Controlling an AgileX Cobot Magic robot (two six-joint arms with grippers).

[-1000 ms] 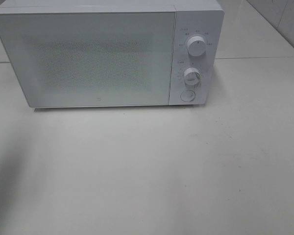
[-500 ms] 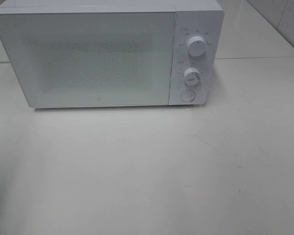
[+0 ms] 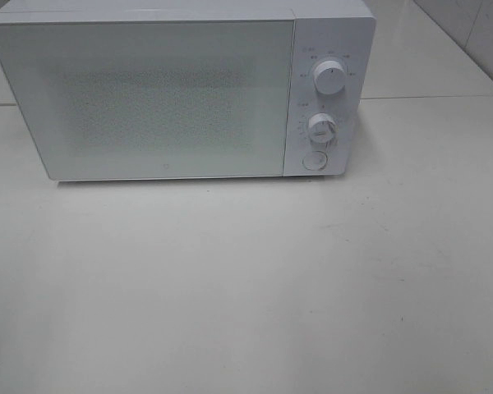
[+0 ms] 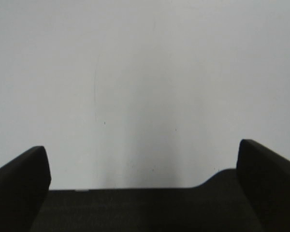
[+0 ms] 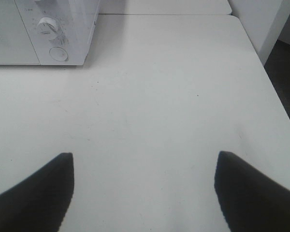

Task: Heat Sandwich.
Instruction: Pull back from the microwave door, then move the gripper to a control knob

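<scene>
White box-shaped microwave oven [image 3: 333, 25]: smooth plastic casing; door panel [image 3: 148, 98] satin, finely speckled; upper round white knob [image 3: 329, 78] and lower round white knob [image 3: 321, 127] plastic. Off-white counter [image 3: 246, 287]: smooth, faintly glossy, lightly scuffed. Jaws of left gripper [image 4: 145, 164] and right gripper [image 5: 145, 169]: matt black.

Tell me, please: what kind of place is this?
Probably a lab or test bench staged as a kitchen corner: a closed white microwave with two dials stands on a plain white table.

Lab-style mock kitchen. White microwave [image 3: 164, 90] with two dials [image 3: 329, 78] stands on a plain white table [image 3: 246, 287]; a second table is butted up behind it.
</scene>
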